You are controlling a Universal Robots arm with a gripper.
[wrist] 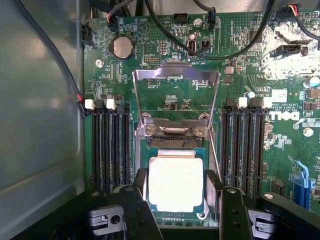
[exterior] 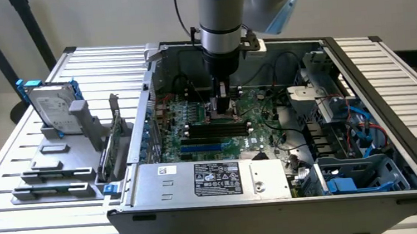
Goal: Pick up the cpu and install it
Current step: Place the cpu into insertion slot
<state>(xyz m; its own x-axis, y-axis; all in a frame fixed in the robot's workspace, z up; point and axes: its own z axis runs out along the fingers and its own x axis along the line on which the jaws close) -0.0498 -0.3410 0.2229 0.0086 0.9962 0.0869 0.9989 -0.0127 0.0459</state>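
The cpu [wrist: 176,181], a small square chip with a shiny silver top and a thin green rim, lies flat over the motherboard's socket [wrist: 175,141]. My gripper [wrist: 177,182] straddles it, with one black finger beside each of two opposite sides, but the jaws are open, not shut on the chip. The socket's metal load plate [wrist: 176,75] is swung open and stands clear of the chip. In the exterior view my gripper [exterior: 223,111] reaches straight down into the open computer case [exterior: 393,192], at the middle of the green board.
Black memory slots [wrist: 107,145] run along both sides of the socket. Cables [wrist: 210,52] loop over the board beyond the load plate. A silver power supply [exterior: 206,178] fills the case's near side. Outside, at the exterior view's left, a hard drive [exterior: 53,109] stands in grey holder blocks [exterior: 52,163].
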